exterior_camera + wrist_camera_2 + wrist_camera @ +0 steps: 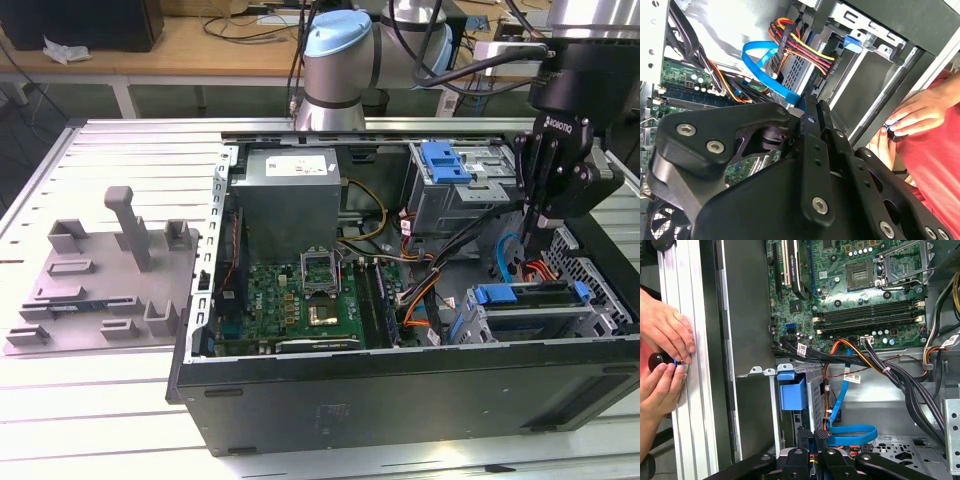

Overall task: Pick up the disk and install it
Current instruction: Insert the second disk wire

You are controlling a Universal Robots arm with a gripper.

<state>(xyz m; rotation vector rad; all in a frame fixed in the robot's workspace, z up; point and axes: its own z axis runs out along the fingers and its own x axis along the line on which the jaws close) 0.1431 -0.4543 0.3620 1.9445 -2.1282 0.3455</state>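
Disk [540, 299] looks seated in lower drive cage [608, 300], blue frame end showing. Gripper [532, 230] just above it, fingers pressed together, holding nothing. Judge disk stiff, dense, shock-sensitive (label face probably slick): you grip the blue frame edges.

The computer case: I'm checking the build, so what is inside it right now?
Inside the computer case: a green motherboard, grey power supply, blue data cable, drive cages and the gripper reaching in. The cage interiors are hidden.
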